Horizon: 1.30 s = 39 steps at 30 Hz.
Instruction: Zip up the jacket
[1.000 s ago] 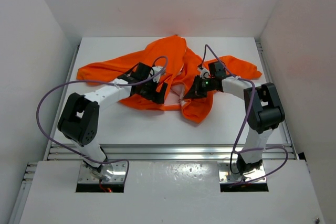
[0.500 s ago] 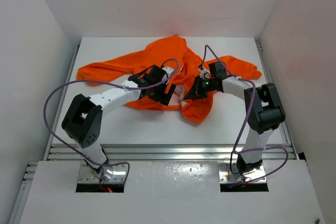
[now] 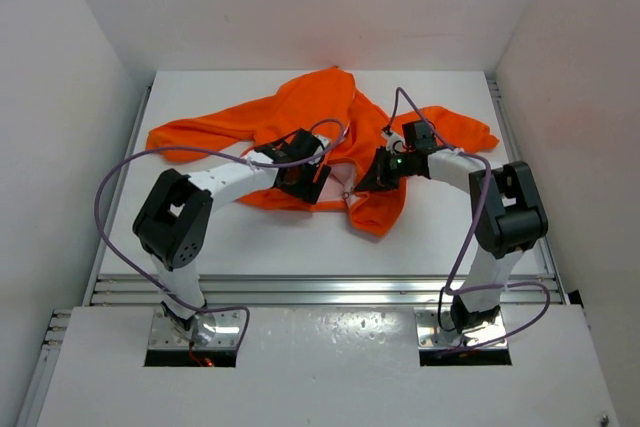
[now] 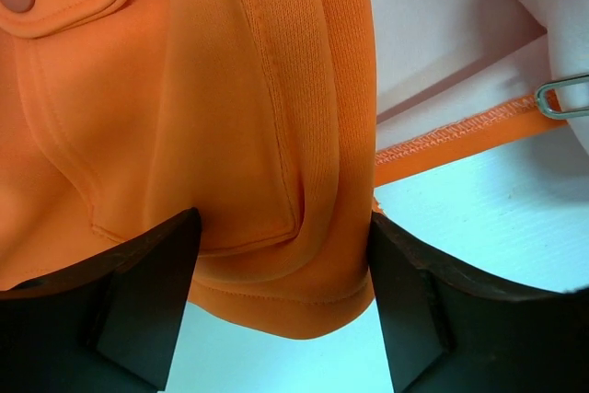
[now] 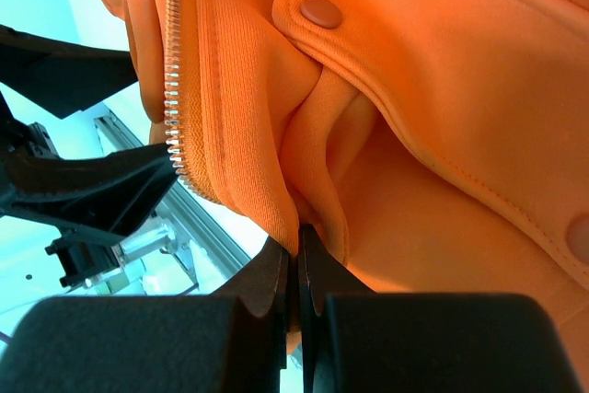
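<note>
The orange jacket (image 3: 300,107) lies crumpled on the white table, front open. My left gripper (image 3: 318,175) stands at its lower hem beside the front opening. In the left wrist view the left gripper (image 4: 281,223) is open, its jaws wide on either side of a thick fold of the hem (image 4: 294,273), with both fingers (image 4: 147,292) against the cloth. A metal zipper pull (image 4: 561,97) shows at the right edge. My right gripper (image 3: 368,179) (image 5: 297,246) is shut on a fold of the jacket next to the zipper teeth (image 5: 172,71).
White enclosure walls stand to the left, right and back of the table (image 3: 250,237). A metal rail (image 3: 320,289) runs along the near edge. Purple cables loop off both arms. The left arm's dark fingers (image 5: 83,190) appear in the right wrist view, close by.
My left gripper's jaws have narrowed around the fold. The right gripper stays shut on the cloth, shifted slightly.
</note>
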{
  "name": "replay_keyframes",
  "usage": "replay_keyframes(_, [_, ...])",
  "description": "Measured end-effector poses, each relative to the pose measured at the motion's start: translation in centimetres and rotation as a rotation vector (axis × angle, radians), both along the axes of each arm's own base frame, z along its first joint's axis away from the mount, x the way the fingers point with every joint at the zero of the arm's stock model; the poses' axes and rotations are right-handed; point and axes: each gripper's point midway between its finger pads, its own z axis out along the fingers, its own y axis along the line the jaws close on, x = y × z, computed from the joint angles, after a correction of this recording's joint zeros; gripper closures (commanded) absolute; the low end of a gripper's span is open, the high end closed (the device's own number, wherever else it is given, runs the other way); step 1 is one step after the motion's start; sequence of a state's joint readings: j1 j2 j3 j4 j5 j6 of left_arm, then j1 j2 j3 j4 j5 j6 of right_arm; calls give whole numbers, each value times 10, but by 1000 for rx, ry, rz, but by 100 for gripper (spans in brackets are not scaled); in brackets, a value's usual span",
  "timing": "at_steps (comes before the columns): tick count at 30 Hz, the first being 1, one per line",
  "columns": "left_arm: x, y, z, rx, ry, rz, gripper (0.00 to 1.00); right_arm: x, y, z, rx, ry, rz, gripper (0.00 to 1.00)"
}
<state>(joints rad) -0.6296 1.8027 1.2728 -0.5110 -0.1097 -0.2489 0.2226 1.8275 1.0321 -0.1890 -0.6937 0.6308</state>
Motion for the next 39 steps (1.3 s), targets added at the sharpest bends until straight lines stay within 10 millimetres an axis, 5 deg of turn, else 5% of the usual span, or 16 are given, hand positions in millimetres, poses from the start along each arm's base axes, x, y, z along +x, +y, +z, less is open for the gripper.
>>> replay_keyframes(14, [4, -7, -23, 24, 58, -8, 24, -1, -4, 0, 6, 4, -5, 100])
replay_keyframes(31, [2, -18, -15, -24, 82, -33, 2, 0, -5, 0, 10, 4, -7, 100])
replay_keyframes(39, [2, -23, -9, -11, 61, -11, 9, 0, -5, 0, 9, 2, -6, 100])
